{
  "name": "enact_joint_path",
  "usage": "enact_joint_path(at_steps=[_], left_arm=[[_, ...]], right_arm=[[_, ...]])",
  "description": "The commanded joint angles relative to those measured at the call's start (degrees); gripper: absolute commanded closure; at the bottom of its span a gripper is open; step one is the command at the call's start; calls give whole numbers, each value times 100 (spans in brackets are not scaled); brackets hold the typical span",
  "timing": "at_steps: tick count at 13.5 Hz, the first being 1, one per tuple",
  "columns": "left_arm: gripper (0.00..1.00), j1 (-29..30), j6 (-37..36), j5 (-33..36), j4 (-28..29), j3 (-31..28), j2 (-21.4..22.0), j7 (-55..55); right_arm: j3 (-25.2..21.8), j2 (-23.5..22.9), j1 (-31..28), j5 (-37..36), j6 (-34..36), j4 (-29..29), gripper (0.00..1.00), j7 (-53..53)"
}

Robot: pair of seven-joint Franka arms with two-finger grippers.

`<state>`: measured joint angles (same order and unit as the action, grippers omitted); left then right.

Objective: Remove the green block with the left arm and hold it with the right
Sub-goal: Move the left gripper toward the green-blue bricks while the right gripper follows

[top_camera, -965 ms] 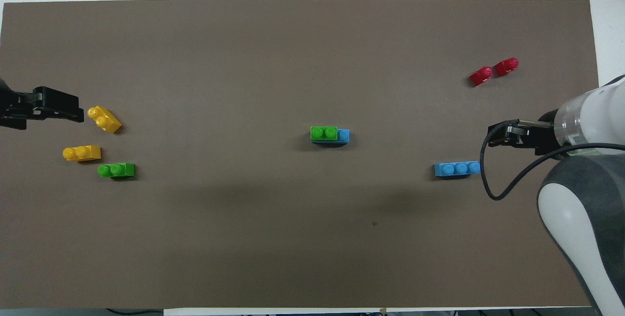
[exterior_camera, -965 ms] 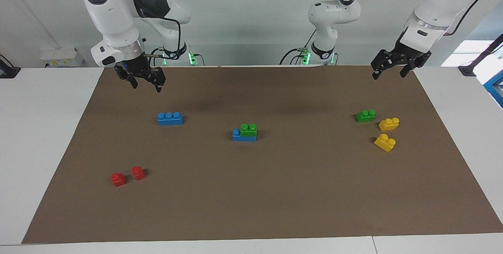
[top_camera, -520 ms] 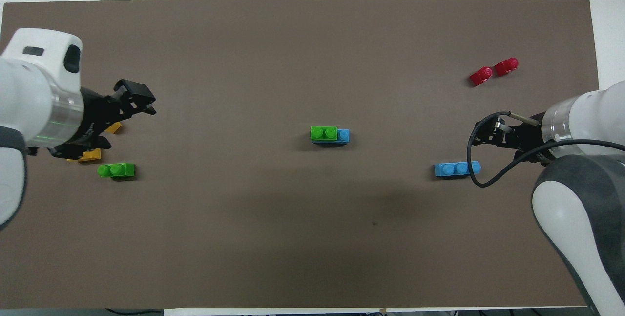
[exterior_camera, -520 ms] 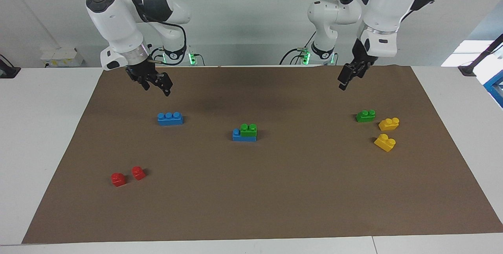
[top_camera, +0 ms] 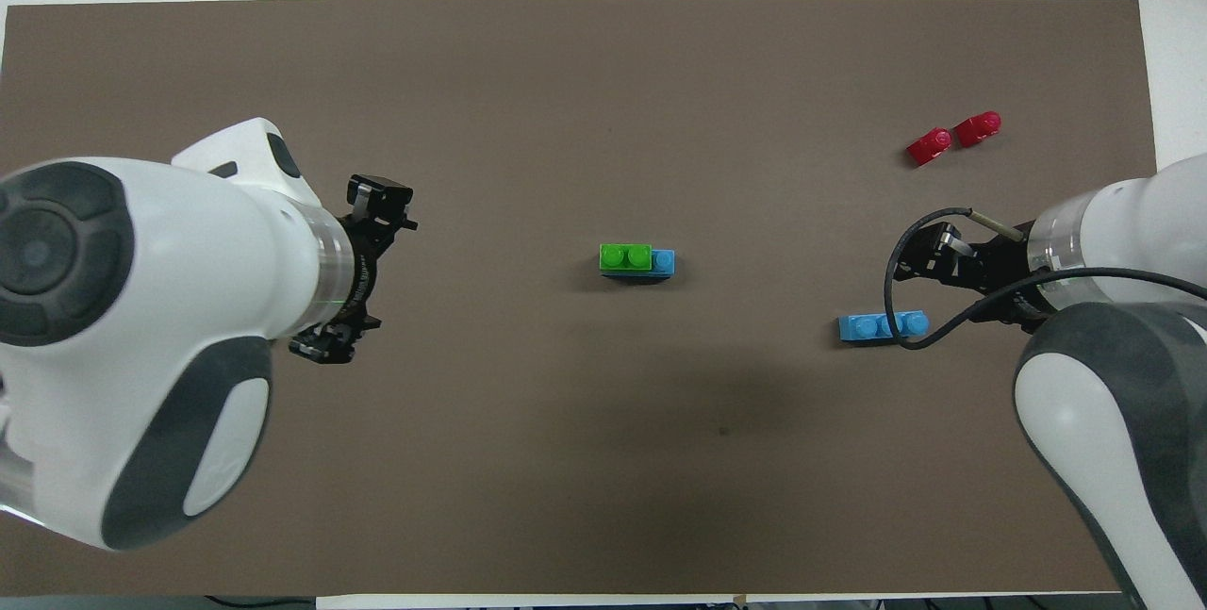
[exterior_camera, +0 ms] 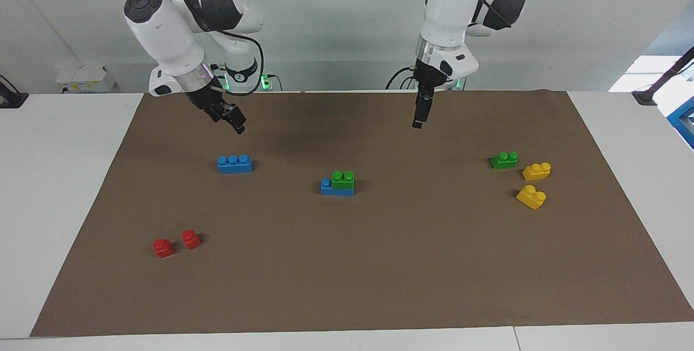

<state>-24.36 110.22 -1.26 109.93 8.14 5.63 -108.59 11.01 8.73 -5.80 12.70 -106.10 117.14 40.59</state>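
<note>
Brown mat covers a white table.

Left gripper: fingers spread, empty, raised over bare mat midway between the robots' edge and the far edge.

Right gripper: fingers apart, empty, raised over the mat above a loose blue brick.

Green block: mid-mat, seated on a blue base brick, one blue stud showing. Spare green brick by two yellow bricks at the left arm's end.

Progress: nothing gripped. Bracing the base and pulling the block off both remain.
</note>
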Motion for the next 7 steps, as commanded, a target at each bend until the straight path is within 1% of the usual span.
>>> enact_joint_path(at_steps=[1,3,4,5,6,7], left_arm=[[0,-507,324,266,-129,-102,-569,-1449],[0,-631,482,267,-331,-93,-896,-2172],[0,-710,640,275,-437,-102,-1114,-2375],[0,-772,789,275,-464,-102,-1212,-2473],[0,-816,825,249,-525,-93,-1309,-2509],[0,-930,843,266,-726,-102,-1588,-2622]], right_arm=[[15,-108,148,364,-296,73,10,920],[15,-292,306,627,-508,73,10,1658],[15,-406,307,994,-683,64,10,2028],[15,-521,307,1346,-832,55,9,2318],[15,-635,307,1541,-930,20,9,2582],[15,-732,333,1595,-1044,11,9,2820]])
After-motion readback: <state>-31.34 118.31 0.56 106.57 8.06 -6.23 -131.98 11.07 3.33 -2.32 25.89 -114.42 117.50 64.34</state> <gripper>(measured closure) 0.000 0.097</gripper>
